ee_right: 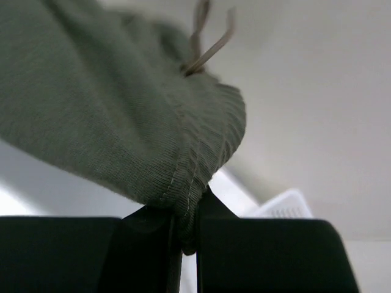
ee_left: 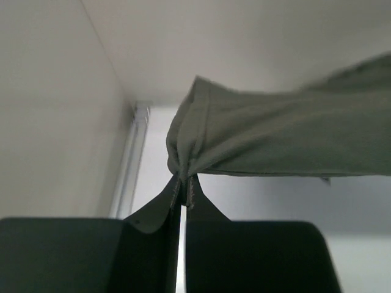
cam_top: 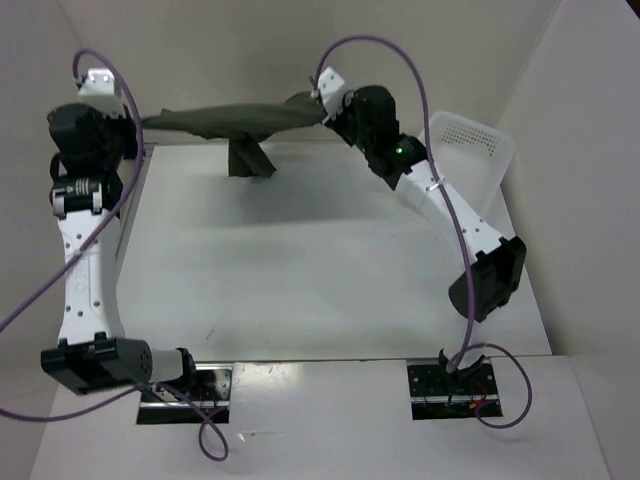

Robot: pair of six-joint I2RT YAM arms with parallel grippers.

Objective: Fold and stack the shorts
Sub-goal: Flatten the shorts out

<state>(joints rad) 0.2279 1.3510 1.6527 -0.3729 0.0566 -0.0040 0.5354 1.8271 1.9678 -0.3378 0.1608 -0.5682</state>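
Plain white walls (cam_top: 220,50) close in a white table (cam_top: 300,270) on three sides; light seems soft and even, casting faint shadows.

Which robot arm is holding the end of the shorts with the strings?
The right end effector, the one by the white basket: it pinches the ribbed waistband of the shorts, by the drawstring. The left end effector holds a plain corner.

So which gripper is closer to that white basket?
Right. The right gripper holds the shorts left of the white basket; the left gripper grips their far end.
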